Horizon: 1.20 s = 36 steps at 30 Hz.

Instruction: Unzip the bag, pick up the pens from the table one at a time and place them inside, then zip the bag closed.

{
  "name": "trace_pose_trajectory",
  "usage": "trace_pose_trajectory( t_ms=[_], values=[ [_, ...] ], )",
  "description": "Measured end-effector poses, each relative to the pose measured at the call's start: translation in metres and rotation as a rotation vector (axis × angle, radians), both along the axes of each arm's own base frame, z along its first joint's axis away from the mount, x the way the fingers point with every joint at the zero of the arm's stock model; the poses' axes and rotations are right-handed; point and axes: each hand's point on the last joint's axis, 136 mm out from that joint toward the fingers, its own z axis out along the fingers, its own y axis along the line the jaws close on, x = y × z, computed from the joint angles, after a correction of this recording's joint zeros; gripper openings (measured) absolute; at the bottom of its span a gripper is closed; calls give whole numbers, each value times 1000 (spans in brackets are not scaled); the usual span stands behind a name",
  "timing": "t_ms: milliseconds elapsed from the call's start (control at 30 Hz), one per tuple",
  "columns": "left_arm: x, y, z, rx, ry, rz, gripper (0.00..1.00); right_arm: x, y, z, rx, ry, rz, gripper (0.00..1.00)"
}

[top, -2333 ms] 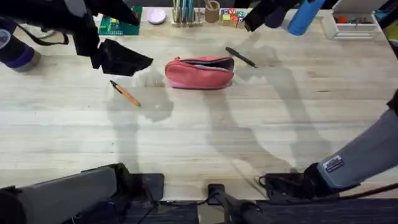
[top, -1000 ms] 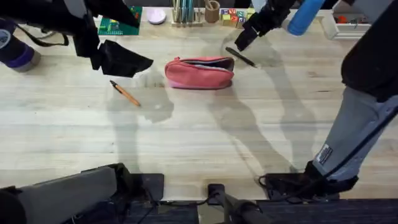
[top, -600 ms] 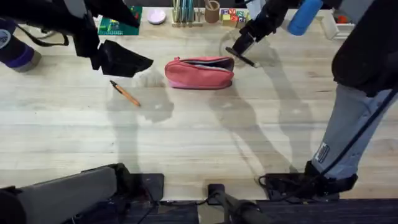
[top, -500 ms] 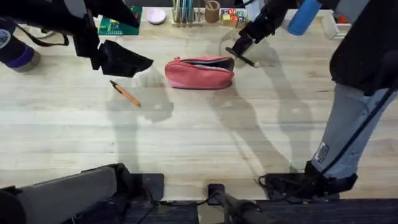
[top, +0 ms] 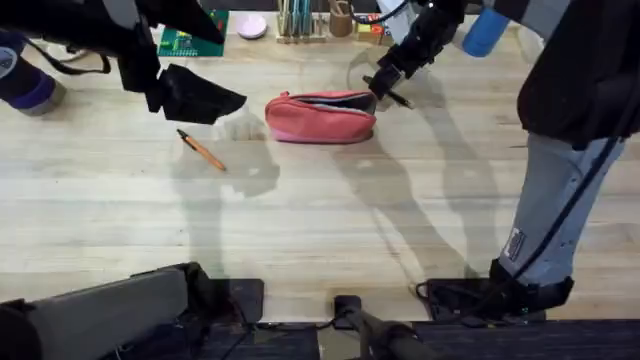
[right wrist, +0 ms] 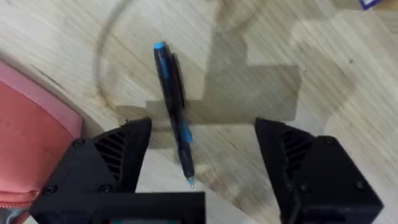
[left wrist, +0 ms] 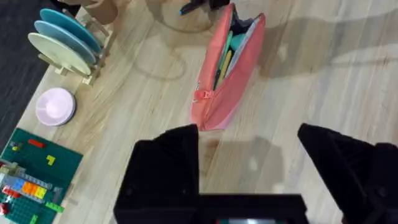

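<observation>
Right gripper [right wrist: 196, 162] spread wide, straddling black pen [right wrist: 173, 106]; pen's long axis runs lengthwise through the gap, centre frame, beside bag [top: 320, 115].

Both arms black with grey link covers; right arm's grey forearm carries a small dark label. Left gripper [left wrist: 249, 165]: matte black, broad blocky fingers [left wrist: 163, 165]. Right gripper [right wrist: 202, 165]: black fingers with ribbed inner pads [right wrist: 118, 152]. Black cables trail behind the left gripper.

Bag [top: 321, 117] just beside pen [right wrist: 174, 102]; far side open.
</observation>
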Motion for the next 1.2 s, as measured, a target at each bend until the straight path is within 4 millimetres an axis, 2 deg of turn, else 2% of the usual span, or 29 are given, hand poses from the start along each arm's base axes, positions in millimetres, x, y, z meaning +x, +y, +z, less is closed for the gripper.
trace_pose_trajectory(
  t_ms=[167,267,367,800,967,1033,1200],
  values=[
    [0,0,0,0,0,0,993,0,0,0,-2,0,0,980],
    [0,0,0,0,0,0,993,1,-1,0,-5,-3,-1,927],
    [0,0,0,0,0,0,993,1,-1,0,-5,-4,-1,818],
    [0,0,0,0,0,0,992,1,-1,0,-4,-2,-9,224],
    [0,0,0,0,0,0,993,1,0,0,-3,-3,-7,72],
    [0,0,0,0,0,0,993,1,1,0,-3,-6,-6,40],
    [0,0,0,0,0,0,993,2,1,0,-3,-7,-6,38]
  ],
)
